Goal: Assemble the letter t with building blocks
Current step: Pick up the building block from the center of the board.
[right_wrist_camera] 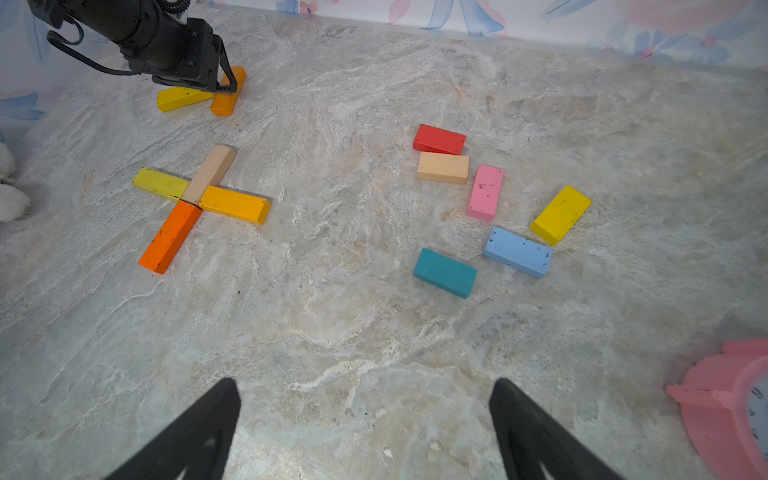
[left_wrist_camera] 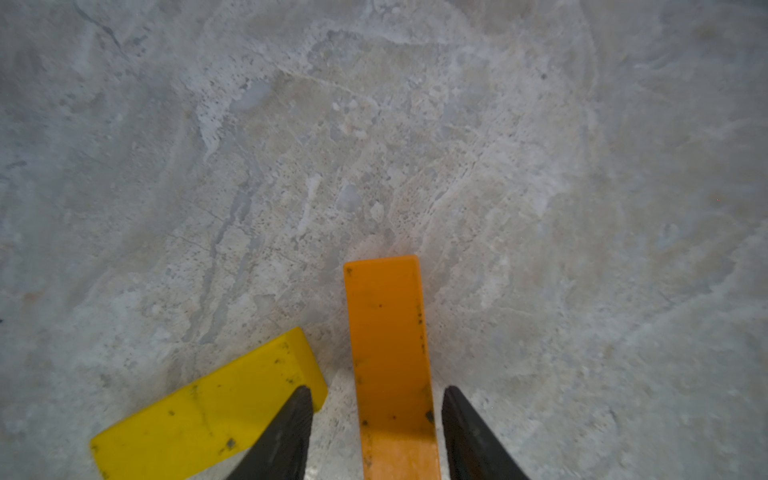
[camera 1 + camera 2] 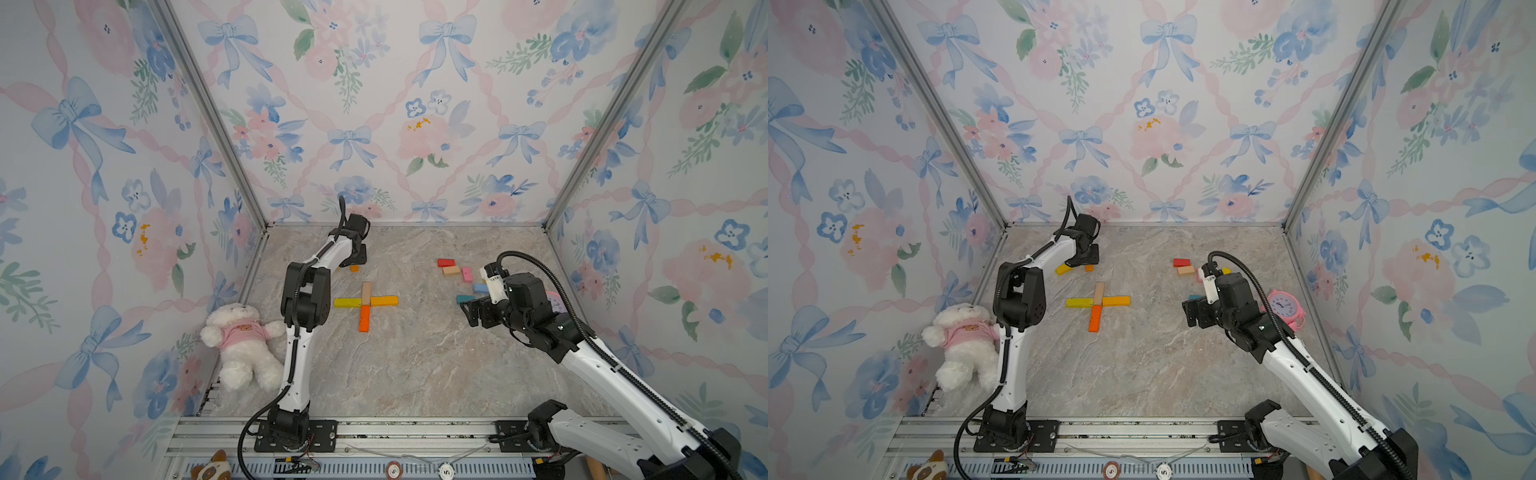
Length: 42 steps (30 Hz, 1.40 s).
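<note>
The marble-patterned table [image 3: 415, 365] fills the floor of the flowered booth. The left arm [image 3: 299, 307] reaches to its far left; the right arm [image 3: 602, 365] bends over the near right. A white plush bear [image 3: 245, 345] in a pink shirt lies at the left edge. A pink alarm clock [image 3: 1283, 309] stands at the right edge, beside the right arm.

The right claw [image 1: 365, 380] hangs above bare table, spread wide and empty. The left claw [image 2: 378, 388] is low at the far left, released. Its fingers [image 2: 291, 428] straddle the far orange block [image 2: 388, 353], which lies flat. A strip of table shows between one finger and the block; the other finger is just beside it, and whether it touches cannot be told. The far yellow block [image 2: 208, 415] lies aslant just beside, with one fingertip over its corner.

In the middle of the table four long blocks form a cross. The tan block [image 1: 210, 172] points far and the long orange block [image 1: 170, 237] points near, end to end. The long yellow block [image 1: 160, 183] runs left and the amber block [image 1: 235, 204] runs right, both meeting the tan one's near end.

Six short blocks lie loose on the far right. The red block [image 1: 439, 139] is farthest, with the peach block [image 1: 443, 167] just nearer. The pink block [image 1: 485, 192] is to their right and the short yellow block [image 1: 561, 214] farther right. The blue block [image 1: 517, 251] and teal block [image 1: 444, 272] are nearest.
</note>
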Tool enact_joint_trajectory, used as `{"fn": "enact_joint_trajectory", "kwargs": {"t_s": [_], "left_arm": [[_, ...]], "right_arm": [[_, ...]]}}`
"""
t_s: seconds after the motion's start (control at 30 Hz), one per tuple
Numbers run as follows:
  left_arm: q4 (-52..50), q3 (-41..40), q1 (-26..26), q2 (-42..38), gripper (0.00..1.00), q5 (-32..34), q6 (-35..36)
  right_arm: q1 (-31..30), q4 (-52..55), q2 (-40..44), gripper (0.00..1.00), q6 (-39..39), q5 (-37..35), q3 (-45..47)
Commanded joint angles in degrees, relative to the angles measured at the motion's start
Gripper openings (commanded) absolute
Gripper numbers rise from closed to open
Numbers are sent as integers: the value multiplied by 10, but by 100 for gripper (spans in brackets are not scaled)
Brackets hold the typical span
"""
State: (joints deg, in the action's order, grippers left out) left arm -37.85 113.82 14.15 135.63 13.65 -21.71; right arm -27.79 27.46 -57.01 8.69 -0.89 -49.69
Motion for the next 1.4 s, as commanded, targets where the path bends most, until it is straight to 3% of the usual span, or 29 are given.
{"fn": "enact_joint_trajectory", "kwargs": {"t_s": [0.0,0.8,1.1,1.37], "left_arm": [[-12,16,-8,20,51,-6,-10],[-13,44,-4,49,45,-25,-1],[-11,47,-5,40,27,-28,4],[-10,31,2,-12,18,-32,24]], "right_arm": [[0,10,3,96,-4,-4,-9],[0,10,5,96,-5,-5,-9],[0,11,3,96,-1,-9,-9],[0,7,4,96,-1,-10,-8]]}}
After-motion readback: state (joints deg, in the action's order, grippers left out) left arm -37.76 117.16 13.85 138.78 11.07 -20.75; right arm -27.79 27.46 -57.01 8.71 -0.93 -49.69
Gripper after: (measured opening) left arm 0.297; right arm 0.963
